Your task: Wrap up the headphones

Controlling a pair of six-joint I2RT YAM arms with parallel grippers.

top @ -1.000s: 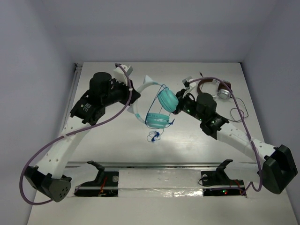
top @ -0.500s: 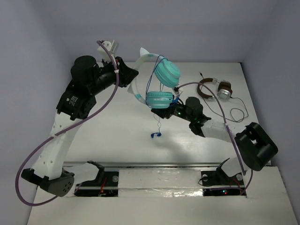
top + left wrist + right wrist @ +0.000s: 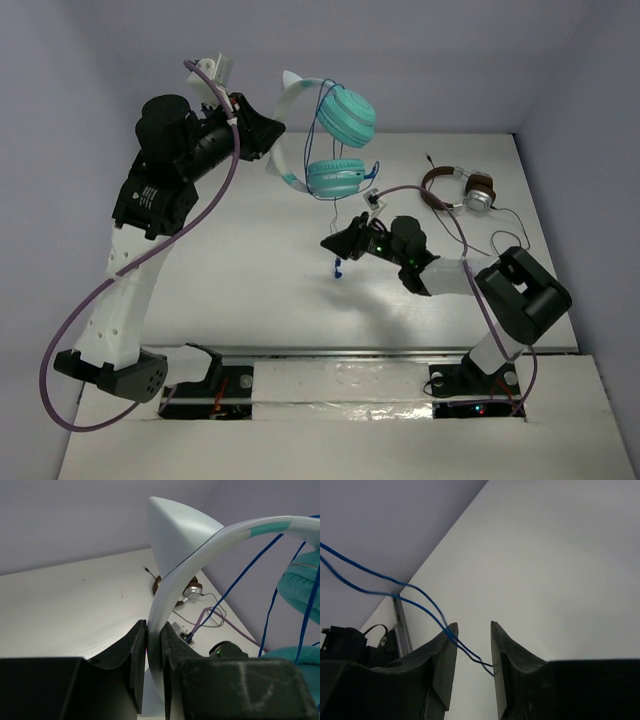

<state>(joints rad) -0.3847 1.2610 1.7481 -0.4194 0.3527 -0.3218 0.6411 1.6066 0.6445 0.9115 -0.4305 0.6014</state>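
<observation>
Gripping the teal headphones (image 3: 348, 116) by the pale headband (image 3: 159, 610) with the left claw (image 3: 154, 645), jaws pressed shut on both faces of the band. Holding them lifted well clear of the table (image 3: 230, 270), up toward 12 o'clock in the top view, with the two round ear cups stacked at 3 o'clock of the band.

Reaching low over the middle of the table with the right claw (image 3: 474, 630), at about 6 o'clock of the lower cup. Leaving its jaws parted only a narrow way, with the dark blue cable (image 3: 395, 595) running into the gap between them. Not pinching it, going by the wrist view, since the gap is showing wider than the thin cable. Letting two strands stretch away from the claw toward 10 o'clock in that view.

Judging the wrap as partway along. Showing several blue turns already crossing between the band and the cups, while a length is hanging down from the cups to the right claw, with the loose blue end (image 3: 338, 268) dangling at 6 o'clock beside it. Leaving that slack to wind on and the end to secure.

Lying apart at 2 o'clock on the table, the brown-banded headphones (image 3: 455, 190) with their own dark cord, touching neither claw.
</observation>
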